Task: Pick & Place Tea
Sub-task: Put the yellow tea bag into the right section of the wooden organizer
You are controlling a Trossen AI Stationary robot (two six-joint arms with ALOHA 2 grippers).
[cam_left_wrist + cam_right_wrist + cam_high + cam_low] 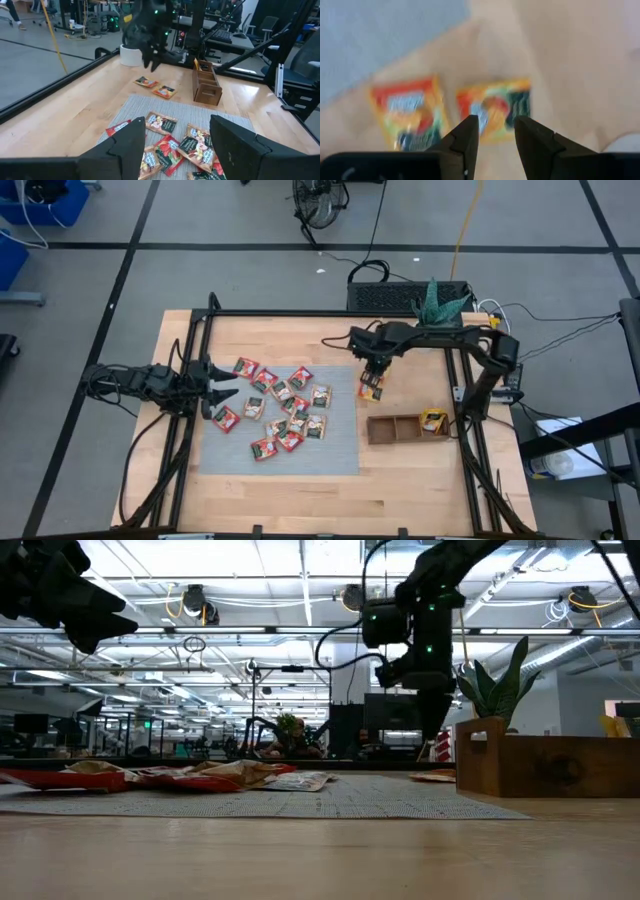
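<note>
Beside the grey mat (285, 425), right fingers (465, 137) parted above two flat, square yellow-orange sachets (495, 107).

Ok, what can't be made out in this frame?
- High view: the right tool covers part of the two yellow-orange sachets off the mat; contact unclear.
- Right wrist view: both sachets blurred; print unreadable.
- Low view: wooden tray wall hides its contents.
- High view: overlapping sachets on the grey mat; exact count uncertain.

tea sachets (282, 410) on mat (340, 450), two sachets (372, 387) beside it, tray (385, 429) perhaps just right
</note>
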